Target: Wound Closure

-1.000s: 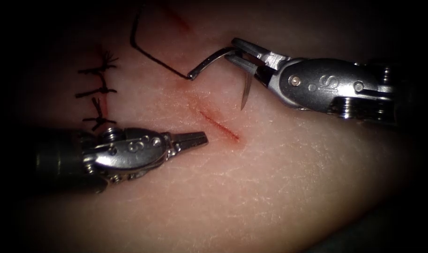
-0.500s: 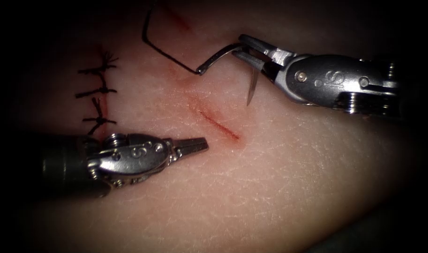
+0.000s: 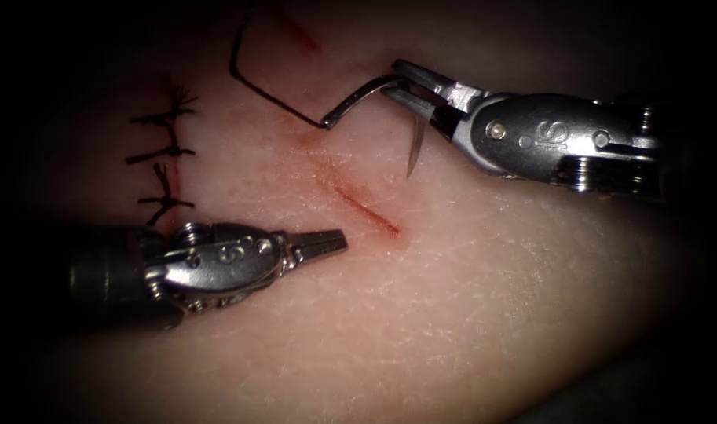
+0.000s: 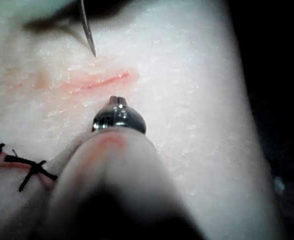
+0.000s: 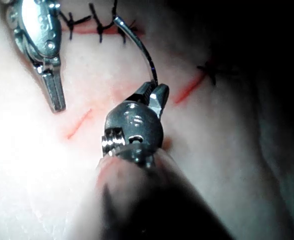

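Note:
My right tool (image 3: 391,80) comes in from the right with its jaws shut on the curved needle (image 3: 352,100) near the middle of its curve. The needle hangs above the tissue on the right of the cut (image 3: 366,210), out of the tissue. Its tip (image 3: 411,171) points down, close to the skin. Black thread (image 3: 272,99) runs from the needle's blunt end up and to the left. My left tool (image 3: 342,238) lies just left of the cut, shut and holding nothing. The left wrist view has the needle tip (image 4: 88,37) just beyond the cut (image 4: 99,82).
Three tied black stitches (image 3: 166,149) close an older cut at the far left. Another red cut marks the tissue at the back. In the right wrist view, the left tool (image 5: 54,95) lies beside the cut (image 5: 79,122).
The right tool, with the needle and thread, shifted right, then came back a little to the left. The left tool sank slightly and stayed shut.

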### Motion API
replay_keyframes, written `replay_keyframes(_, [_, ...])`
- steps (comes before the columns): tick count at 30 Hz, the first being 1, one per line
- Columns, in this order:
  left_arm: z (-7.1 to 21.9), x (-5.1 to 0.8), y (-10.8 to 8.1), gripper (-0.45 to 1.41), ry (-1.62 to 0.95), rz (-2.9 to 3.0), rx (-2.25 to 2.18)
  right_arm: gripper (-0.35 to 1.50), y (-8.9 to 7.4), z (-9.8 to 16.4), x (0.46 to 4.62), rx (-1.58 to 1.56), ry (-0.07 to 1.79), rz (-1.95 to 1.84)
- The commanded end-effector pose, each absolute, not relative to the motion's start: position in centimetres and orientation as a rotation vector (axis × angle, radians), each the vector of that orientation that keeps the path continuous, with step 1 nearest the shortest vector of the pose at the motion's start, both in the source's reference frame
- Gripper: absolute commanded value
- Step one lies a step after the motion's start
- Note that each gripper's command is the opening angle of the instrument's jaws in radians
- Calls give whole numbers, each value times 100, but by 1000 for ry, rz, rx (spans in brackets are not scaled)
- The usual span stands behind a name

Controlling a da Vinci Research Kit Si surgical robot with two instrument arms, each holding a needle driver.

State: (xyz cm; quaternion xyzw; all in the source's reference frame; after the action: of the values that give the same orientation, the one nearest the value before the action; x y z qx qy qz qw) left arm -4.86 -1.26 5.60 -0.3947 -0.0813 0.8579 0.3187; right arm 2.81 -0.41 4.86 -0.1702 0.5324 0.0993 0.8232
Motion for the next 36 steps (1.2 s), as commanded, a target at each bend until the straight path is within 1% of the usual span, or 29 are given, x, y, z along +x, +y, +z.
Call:
replay_keyframes(1, [563, -494, -124, -45, -213, 2257, -1040, -35, -39, 489, 290, -363, 1134, 211])
replay_keyframes(17, [563, -490, -123, -45, -218, 2259, -1044, -35, -59, 522, 291, -392, 1135, 192])
replay_keyframes(36, [563, -486, -123, -45, -222, 2262, -1047, -35, -101, 562, 286, -313, 1109, 223])
